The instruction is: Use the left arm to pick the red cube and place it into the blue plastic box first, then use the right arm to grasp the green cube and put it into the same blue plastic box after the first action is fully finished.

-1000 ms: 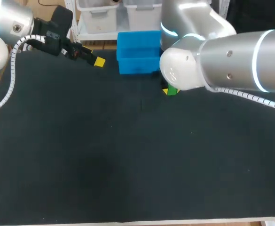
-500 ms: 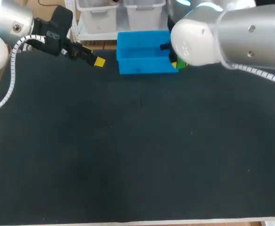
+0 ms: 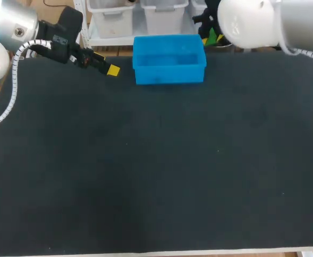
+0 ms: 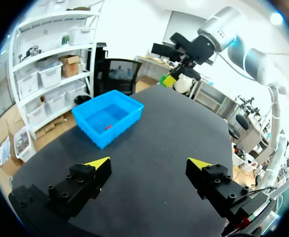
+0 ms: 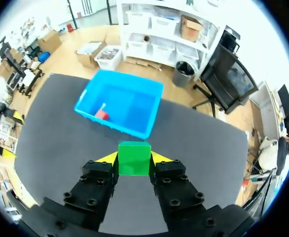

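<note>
The blue plastic box (image 3: 169, 76) stands at the far middle of the table. A red cube (image 5: 102, 114) lies inside it, also seen in the left wrist view (image 4: 108, 127). My right gripper (image 5: 134, 157) is shut on the green cube (image 5: 134, 159), held in the air above the table short of the box. In the head view this green cube (image 3: 213, 38) hangs by the box's far right corner. My left gripper (image 4: 149, 163) is open with nothing between its fingers, and sits to the left of the box (image 4: 107, 116), high over the table (image 3: 113, 70).
The black tabletop (image 3: 156, 171) spreads from the box to the near edge (image 3: 156, 251). My left arm's cable (image 3: 12, 80) loops over the far left corner.
My right arm has risen with the green cube, from table level by the box's right front corner to up beside its far right corner. The left arm has stayed still.
</note>
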You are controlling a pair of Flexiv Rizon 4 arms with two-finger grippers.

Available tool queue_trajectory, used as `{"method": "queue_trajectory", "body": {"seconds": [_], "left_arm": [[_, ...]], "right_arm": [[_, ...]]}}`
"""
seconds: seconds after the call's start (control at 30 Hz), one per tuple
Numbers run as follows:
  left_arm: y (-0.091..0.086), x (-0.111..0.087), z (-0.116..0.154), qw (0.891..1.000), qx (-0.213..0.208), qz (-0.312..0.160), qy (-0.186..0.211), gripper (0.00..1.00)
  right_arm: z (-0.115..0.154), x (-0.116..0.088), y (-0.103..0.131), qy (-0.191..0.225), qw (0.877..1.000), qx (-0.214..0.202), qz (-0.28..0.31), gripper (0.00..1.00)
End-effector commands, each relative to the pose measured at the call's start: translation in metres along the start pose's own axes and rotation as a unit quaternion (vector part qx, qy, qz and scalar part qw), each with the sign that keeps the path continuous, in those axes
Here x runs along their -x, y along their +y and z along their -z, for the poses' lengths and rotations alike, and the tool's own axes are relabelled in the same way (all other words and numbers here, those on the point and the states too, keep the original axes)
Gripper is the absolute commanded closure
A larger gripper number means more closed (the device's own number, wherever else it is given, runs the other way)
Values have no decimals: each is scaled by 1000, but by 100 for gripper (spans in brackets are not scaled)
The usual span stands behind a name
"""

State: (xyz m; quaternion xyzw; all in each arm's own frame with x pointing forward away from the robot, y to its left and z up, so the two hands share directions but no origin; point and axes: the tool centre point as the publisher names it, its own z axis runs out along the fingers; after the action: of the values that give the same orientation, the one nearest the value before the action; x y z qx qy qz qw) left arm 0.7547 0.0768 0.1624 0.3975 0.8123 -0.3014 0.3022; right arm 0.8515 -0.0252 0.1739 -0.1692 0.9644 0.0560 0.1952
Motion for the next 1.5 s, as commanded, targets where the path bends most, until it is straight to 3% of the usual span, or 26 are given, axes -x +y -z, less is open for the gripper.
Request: {"method": "queue_trajectory", "body": {"seconds": [0.03,0.4,0.8,1.13,1.5], "left_arm": [[0,-1,0,1000,-1,-2,-3,0],[0,-1,0,1000,-1,-2,-3,0],[0,-1,0,1000,-1,-2,-3,0],[0,-1,0,1000,-1,-2,-3,0],[0,-1,0,1000,-1,-2,-3,0]], "right_arm": [[3,7,-5,-16,999,25,15,100],[-14,52,6,-52,992,94,68,100],[-55,90,1,-49,987,118,97,100],[-89,105,0,-29,986,125,107,100],[-113,107,-7,-7,986,128,111,100]]}}
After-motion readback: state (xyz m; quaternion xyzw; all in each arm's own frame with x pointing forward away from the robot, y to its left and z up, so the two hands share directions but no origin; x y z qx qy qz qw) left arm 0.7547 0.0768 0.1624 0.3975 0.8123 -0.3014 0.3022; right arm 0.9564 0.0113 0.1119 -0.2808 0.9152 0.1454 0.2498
